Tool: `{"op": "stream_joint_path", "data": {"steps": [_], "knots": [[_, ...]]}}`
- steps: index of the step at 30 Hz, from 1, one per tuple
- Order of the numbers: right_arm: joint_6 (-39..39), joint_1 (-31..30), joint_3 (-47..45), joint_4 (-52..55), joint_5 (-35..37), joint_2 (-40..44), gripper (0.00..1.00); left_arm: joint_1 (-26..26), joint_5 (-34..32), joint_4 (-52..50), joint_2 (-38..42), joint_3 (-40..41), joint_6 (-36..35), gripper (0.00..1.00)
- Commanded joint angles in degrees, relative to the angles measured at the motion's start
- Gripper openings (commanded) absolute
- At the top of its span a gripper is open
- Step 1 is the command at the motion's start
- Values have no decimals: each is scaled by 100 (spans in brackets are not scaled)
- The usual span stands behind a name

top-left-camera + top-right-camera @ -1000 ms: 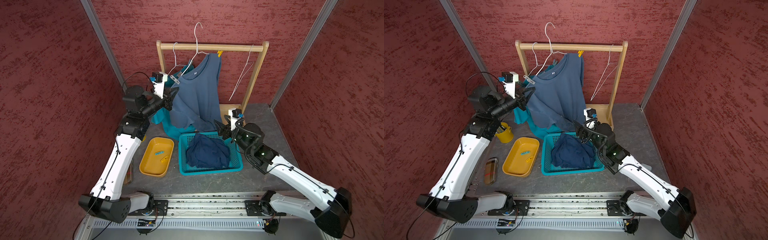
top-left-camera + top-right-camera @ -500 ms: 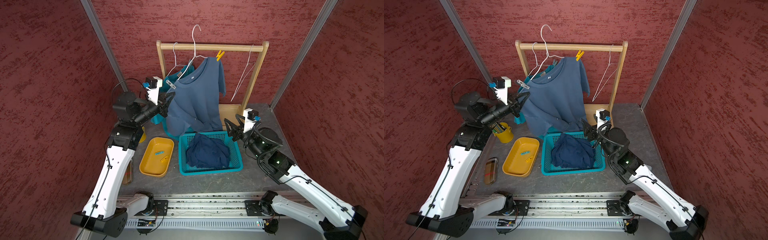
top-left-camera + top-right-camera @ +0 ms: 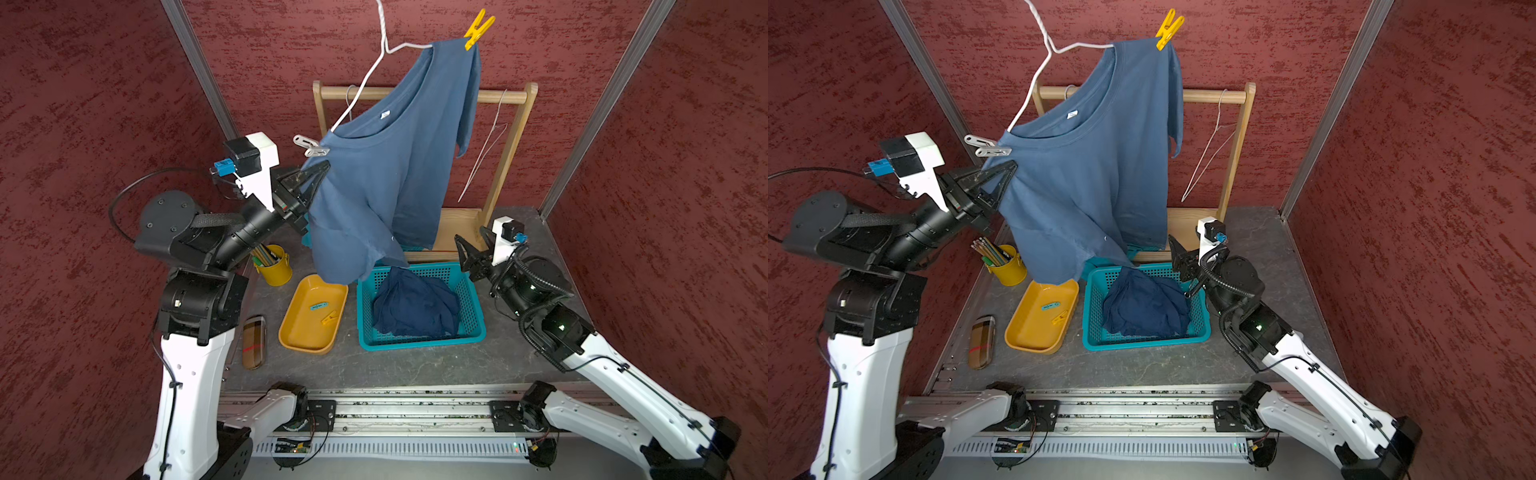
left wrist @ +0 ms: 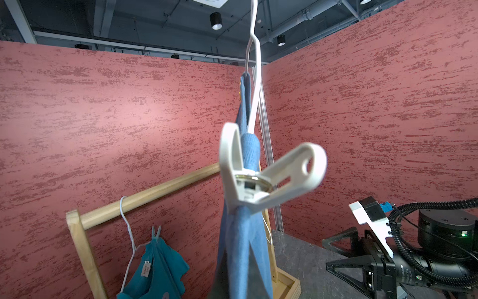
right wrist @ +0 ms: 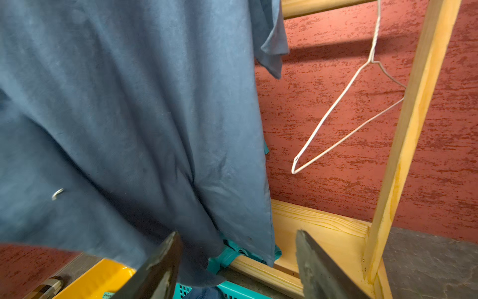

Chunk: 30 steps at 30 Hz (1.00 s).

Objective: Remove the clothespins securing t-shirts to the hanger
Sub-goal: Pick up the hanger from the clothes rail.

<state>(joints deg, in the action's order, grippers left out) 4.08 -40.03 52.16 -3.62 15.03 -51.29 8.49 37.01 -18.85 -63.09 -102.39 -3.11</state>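
While the slate blue t-shirt (image 3: 386, 187) is pinched at its shoulder edge by the left gripper (image 3: 321, 169), the right gripper (image 3: 467, 257) is held open right of the basket (image 3: 477, 311).

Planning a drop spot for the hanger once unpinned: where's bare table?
Bare: the front strip between yellow tray, teal basket and the rail; also the patch between the right arm and the wall. Crowded: pencil cup, case and tray packed on the left; the slate shirt hangs over the middle.
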Motion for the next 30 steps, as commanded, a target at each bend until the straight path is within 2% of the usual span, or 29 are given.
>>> {"op": "stream_joint_path", "data": {"steps": [1, 6, 13, 19, 23, 30], "knots": [[184, -9, -357, -152, 279, 271, 72, -266, 385, 311, -189, -132, 257, 0], [313, -9, -760, -120, 578, 617, 73, -829, 1099, 489, -451, -631, 755, 0], [142, -12, -592, -3, 695, 638, 73, -1498, 1905, 684, -814, -1424, 1424, 0], [21, -7, -347, 166, 730, 685, 73, -2078, 2417, 1495, -896, -1571, 2302, 0], [10, -11, -315, 259, 787, 833, 73, -2193, 2546, 1756, -923, -1667, 2588, 0], [39, -12, -306, 493, 875, 1041, 73, -2207, 2720, 1711, -890, -1709, 2570, 0]]}}
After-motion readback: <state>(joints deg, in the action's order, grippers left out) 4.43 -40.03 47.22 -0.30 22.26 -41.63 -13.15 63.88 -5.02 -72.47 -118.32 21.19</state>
